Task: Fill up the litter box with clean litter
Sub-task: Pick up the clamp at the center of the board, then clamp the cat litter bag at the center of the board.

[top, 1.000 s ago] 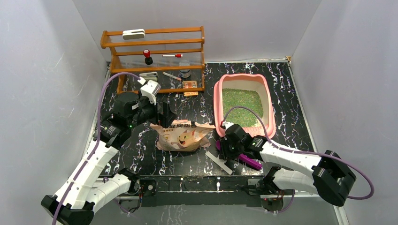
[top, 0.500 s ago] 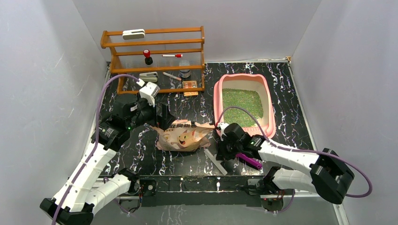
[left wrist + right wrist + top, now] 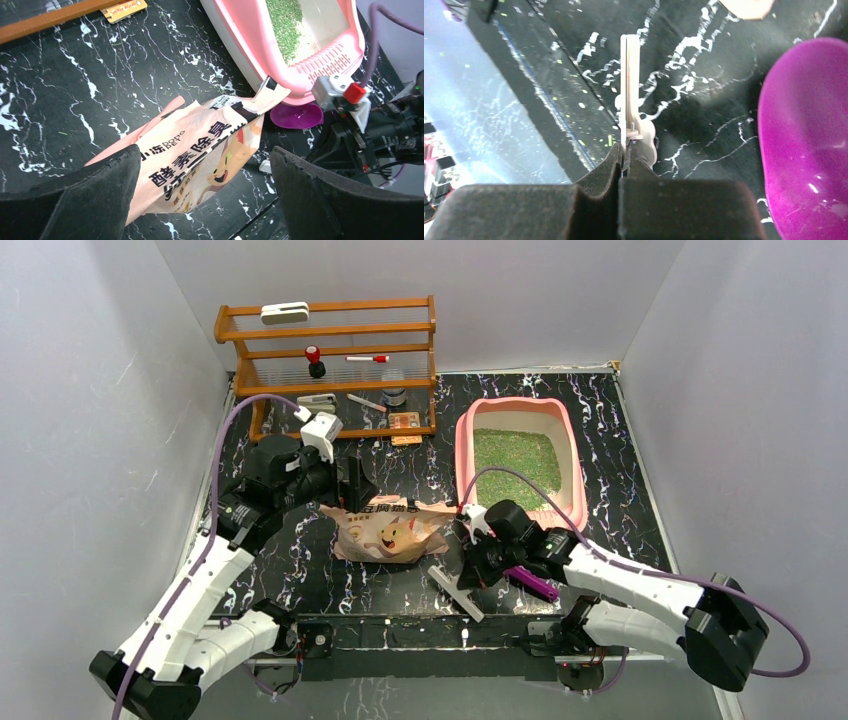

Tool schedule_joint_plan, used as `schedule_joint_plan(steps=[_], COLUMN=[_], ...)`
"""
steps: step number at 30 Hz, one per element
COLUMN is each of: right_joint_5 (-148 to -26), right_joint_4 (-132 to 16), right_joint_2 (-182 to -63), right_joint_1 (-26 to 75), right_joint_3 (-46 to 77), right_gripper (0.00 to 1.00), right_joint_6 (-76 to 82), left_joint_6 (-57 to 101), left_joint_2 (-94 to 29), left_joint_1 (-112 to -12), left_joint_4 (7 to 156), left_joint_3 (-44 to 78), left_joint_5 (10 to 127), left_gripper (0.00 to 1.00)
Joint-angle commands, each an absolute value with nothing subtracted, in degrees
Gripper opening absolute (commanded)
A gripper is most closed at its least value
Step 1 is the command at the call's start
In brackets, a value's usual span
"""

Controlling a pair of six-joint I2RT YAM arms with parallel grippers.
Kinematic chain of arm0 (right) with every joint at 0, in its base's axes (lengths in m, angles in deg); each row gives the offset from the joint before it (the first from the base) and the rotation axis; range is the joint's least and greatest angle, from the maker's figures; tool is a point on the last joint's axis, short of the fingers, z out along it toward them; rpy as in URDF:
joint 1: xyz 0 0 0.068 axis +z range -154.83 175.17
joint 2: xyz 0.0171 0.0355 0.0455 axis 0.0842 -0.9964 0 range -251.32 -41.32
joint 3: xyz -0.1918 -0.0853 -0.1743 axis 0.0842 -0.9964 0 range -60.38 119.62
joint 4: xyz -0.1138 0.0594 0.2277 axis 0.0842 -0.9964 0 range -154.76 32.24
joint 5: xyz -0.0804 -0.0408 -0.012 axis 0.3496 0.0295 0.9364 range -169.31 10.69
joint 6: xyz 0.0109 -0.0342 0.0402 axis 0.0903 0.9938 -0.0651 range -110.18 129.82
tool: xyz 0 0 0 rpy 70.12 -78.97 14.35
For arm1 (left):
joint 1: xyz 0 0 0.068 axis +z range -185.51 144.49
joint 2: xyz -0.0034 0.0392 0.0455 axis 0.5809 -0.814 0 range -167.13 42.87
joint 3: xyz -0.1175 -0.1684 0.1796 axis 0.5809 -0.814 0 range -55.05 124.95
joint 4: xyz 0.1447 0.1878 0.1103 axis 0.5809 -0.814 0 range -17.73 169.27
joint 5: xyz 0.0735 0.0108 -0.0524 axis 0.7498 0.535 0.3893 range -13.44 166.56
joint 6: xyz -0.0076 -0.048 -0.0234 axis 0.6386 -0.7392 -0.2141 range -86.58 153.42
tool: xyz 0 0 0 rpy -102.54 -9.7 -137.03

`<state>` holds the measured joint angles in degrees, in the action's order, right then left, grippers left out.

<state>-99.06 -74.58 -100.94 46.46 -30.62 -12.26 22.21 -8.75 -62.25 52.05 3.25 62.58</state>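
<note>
Your right pincer [image 3: 472,575] is clamped together on one end of a thin pale clip [image 3: 630,75]. The rest of the clip sticks out ahead of the fingers, low over the dark worktop [image 3: 420,455]. A purple scoop [image 3: 530,582] lies just beside this pincer on its outer side, away from the bag [image 3: 392,530].

Your left pincer [image 3: 205,167] stands wide apart and holds nothing. It hangs over the cat-printed bag, which lies flat below and between its fingers. Past the bag from there, and just beyond your right pincer toward the back wall, sits the litter box [image 3: 463,455]. One corner of the bag reaches its near rim, though you cannot tell whether the two touch. The clean litter [image 3: 515,468] already in the box forms a flat green layer on its floor.

This looks like the step after pouring: the clip appears to be off the bag, and litter is already in the box. Next you would lift the clip up toward your left pincer, above the bag. Then bring the left pincer to meet the right one at the clip, above the bag. The bag is soft and lies flat. Whether its mouth is open cannot be told from here.
</note>
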Motion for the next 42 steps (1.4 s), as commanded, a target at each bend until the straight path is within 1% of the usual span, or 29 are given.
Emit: schedule_joint_plan(steps=[1, 5, 9, 12, 14, 16, 19, 20, 22, 23, 25, 27, 29, 33, 35, 36, 42], right_joint_5=[-103.42, -103.8, -100.8, -93.78, -85.77, -80.9, -72.92, -70.57, -70.39, -71.81, -75.41, -77.08, -76.39, -77.16, -77.91, -78.13, -78.74], right_joint_4=[-74.82, -73.87, -71.84, -70.26, -67.94, -64.81, -60.3, -60.83, -59.9, -59.43, -59.47, -58.3, -55.98, -54.56, -54.22, -54.1, -51.94], right_joint_2=[-96.61, -93.85, -91.39, -89.9, -89.13, -89.09, -92.59, -94.03, -95.92, -97.77, -100.45, -101.43, -102.02, -102.05, -102.11, -102.12, -101.45], right_joint_1=[46.32, 46.32, 46.3, 46.3, 46.32, 46.29, 46.36, 46.32, 46.3, 46.38, 46.37, 46.39, 46.38, 46.35, 46.34, 46.32, 46.37], right_joint_3=[-24.9, -21.78, -18.35, -15.84, -15.11, -14.35, -11.52, -9.91, -8.21, -6.53, -3.5, -3.38, -3.42, -3.5, -3.63, -3.81, -5.22], right_gripper=[0.0, 0.0, 0.0, 0.0, 0.0, 0.0, 0.0, 0.0, 0.0, 0.0, 0.0, 0.0, 0.0, 0.0, 0.0, 0.0, 0.0], right_joint_6=[-10.78, -10.02, -9.64, -9.26, -9.63, -8.78, -6.49, -6.6, -5.21, -3.95, -3.23, -3.61, -3.71, -3.91, -4.08, -4.42, -5.92], left_joint_6=[17.01, 13.11, 6.32, 2.59, 0.42, -2.49, -7.1, -7.87, -9.06, -9.64, -10.27, -10.95, -11.04, -10.92, -11.04, -11.06, -11.0], left_joint_2=[-10.22, -11.69, -12.6, -13.1, -13.2, -13.4, -17.73, -18.33, -20.4, -22.27, -22.57, -23.21, -23.42, -22.88, -22.99, -23.16, -23.52], left_joint_1=[-62.17, -62.16, -62.14, -62.14, -62.14, -62.15, -62.33, -63.91, -66.54, -69.47, -74.84, -76.79, -77.57, -77.59, -77.59, -77.57, -77.61], left_joint_4=[52.67, 53.78, 54.02, 54.51, 55.46, 57.12, 58.23, 58.45, 58.61, 59.86, 63.29, 66.18, 69.05, 70.11, 70.66, 71.04, 70.95], left_joint_3=[6.69, 8.35, 9.61, 10.34, 10.44, 10.43, 12.82, 12.97, 13.11, 13.11, 12.1, 11.5, 10.92, 9.93, 9.97, 9.98, 9.47], left_joint_5=[62.37, 62.16, 66.53, 66.5, 66.38, 65.91, 62.36, 65.17, 67.74, 70.25, 77.42, 79.33, 79.33, 81.39, 81.72, 81.5, 81.14], left_gripper=[0.98, 0.98, 0.98, 0.98, 0.98, 0.98, 0.91, 0.91, 0.9, 0.86, 0.86, 0.85, 0.8, 0.72, 0.64, 0.62, 0.61])
